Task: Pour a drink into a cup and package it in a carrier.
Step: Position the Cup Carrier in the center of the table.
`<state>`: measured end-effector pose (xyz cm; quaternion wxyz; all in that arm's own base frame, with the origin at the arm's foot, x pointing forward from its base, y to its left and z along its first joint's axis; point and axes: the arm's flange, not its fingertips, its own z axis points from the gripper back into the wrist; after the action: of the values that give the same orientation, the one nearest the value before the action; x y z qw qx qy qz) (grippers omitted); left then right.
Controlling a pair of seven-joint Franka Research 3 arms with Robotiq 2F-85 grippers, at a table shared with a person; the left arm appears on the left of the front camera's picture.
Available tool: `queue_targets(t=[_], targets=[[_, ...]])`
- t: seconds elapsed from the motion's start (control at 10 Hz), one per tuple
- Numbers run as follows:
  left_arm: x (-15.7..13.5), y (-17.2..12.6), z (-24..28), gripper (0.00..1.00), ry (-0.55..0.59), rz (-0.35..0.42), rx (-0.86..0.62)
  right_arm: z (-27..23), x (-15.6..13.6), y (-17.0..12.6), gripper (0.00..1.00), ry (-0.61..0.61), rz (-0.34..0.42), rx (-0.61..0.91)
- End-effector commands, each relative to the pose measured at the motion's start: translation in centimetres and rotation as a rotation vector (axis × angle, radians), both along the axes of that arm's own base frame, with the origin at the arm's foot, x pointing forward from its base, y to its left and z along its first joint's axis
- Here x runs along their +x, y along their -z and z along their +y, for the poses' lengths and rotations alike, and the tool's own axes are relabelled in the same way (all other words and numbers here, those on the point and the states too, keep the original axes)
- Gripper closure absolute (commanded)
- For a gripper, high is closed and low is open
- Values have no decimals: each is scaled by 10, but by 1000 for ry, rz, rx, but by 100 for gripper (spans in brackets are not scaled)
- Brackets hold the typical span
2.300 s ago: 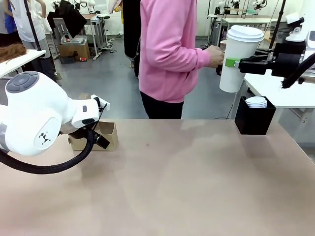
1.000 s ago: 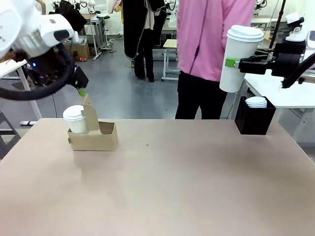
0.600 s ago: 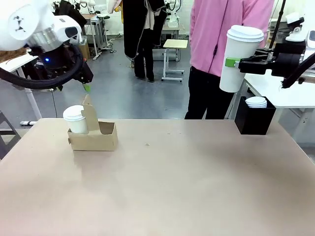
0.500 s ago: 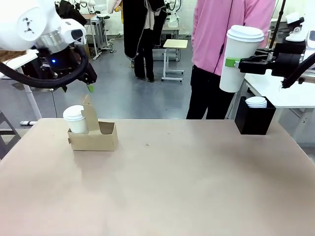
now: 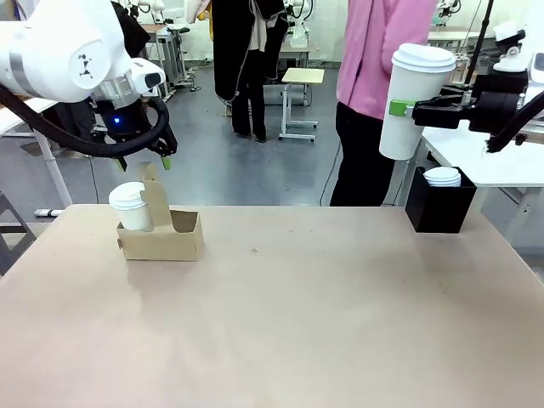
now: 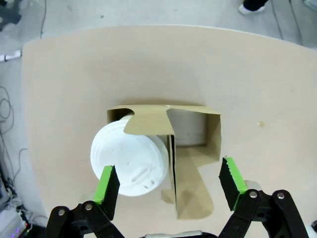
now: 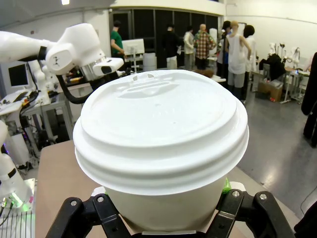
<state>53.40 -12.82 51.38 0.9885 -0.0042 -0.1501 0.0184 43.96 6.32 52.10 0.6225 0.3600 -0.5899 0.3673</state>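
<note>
The cup (image 5: 412,102), tall, white and lidded, hangs high at the right with my right gripper (image 5: 399,108) shut on its side; its lid (image 7: 158,124) looms close over that gripper (image 7: 161,210) in the right wrist view. The brown cardboard carrier (image 5: 161,236) stands at the table's far left, with a second lidded white cup (image 5: 129,204) in its left hole. My left gripper (image 5: 144,163) hovers open just above the carrier's upright handle. From above, its fingers (image 6: 106,186) straddle the carrier (image 6: 198,134) and that cup's lid (image 6: 130,161). The drink is hidden.
A black box (image 5: 439,208) holding a stack of white lids (image 5: 442,176) sits at the table's far right corner. A person in a pink top (image 5: 378,51) stands beyond the far edge. The brown table (image 5: 297,323) is bare across the middle and front.
My left arm has risen until its gripper is over the carrier's handle. The person has stepped to the right. The right arm and its cup have not moved.
</note>
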Motion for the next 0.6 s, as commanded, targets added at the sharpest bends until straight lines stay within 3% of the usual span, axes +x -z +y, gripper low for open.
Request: queue_targets(t=[0.0,0.1,0.2,0.3,0.4,0.5], targets=[[6,-1,-5,24,-52,-18,38,2,0,-3,20,2,-7,-1],[6,2,-7,60,-78,-19,31,2,0,-3,20,2,-7,-1],[7,3,-6,84,-83,-21,35,2,0,-3,20,2,-7,-1],[7,5,-6,100,-84,-19,35,2,0,-3,20,2,-7,-1],[7,7,-6,100,-81,-12,26,2,0,-3,20,2,-7,-1],[7,8,-7,86,-83,-9,27,2,0,-3,20,2,-7,-1]])
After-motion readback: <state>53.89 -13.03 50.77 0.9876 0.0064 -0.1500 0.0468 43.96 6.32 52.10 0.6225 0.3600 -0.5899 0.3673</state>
